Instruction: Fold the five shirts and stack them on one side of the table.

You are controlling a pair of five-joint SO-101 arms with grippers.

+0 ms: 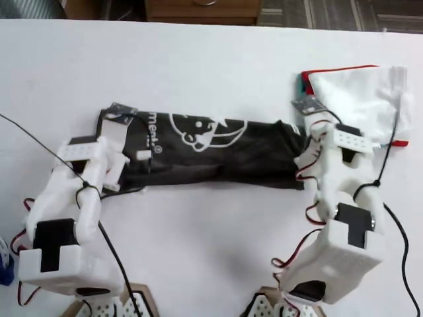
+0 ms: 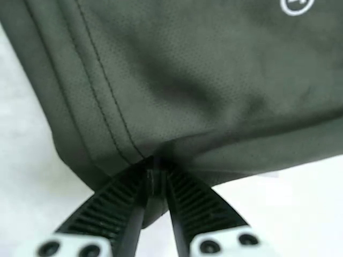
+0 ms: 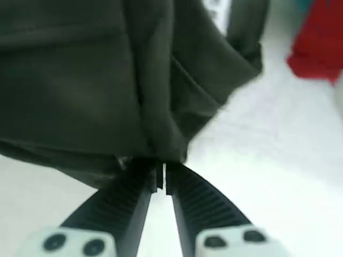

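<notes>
1. Nearest the viewer, at the near edge of the white table (image 1: 198,59), the white plastic bodies of the left arm (image 1: 73,198) and the right arm (image 1: 344,231) are seen, one at each side. Red and black wires are looped around them.
2. The left gripper (image 2: 155,175) is closed tight. A fold at the edge of a black shirt (image 1: 218,155) of fine mesh fabric is pinched between its black ribbed fingers (image 2: 107,209).
3. The right gripper (image 3: 161,172) is likewise clamped together, and a bunched fold of the same shirt is caught between its black ribbed fingers (image 3: 123,198).
4. The black shirt is laid out as a long narrow band across the middle of the table. Its left end is held by the left gripper and its right end by the right gripper.
5. A white printed graphic (image 1: 198,129) is shown on the far side of the band, left of its middle.
6. At the far right of the table, just beyond the right end of the band, a stack of folded garments is placed. A white shirt (image 1: 357,92) lies on top.
7. A red shirt (image 3: 316,48) is seen as a thin edge under the white one. A teal sliver (image 1: 303,84) is exposed at the stack's left side.
8. The right arm's wrist is seen in front of the near left corner of the stack in the high view.
9. A small blue object (image 1: 5,264) is cut off at the near left edge.
10. Brown wooden furniture (image 1: 198,10) is seen beyond the far edge of the table.
</notes>
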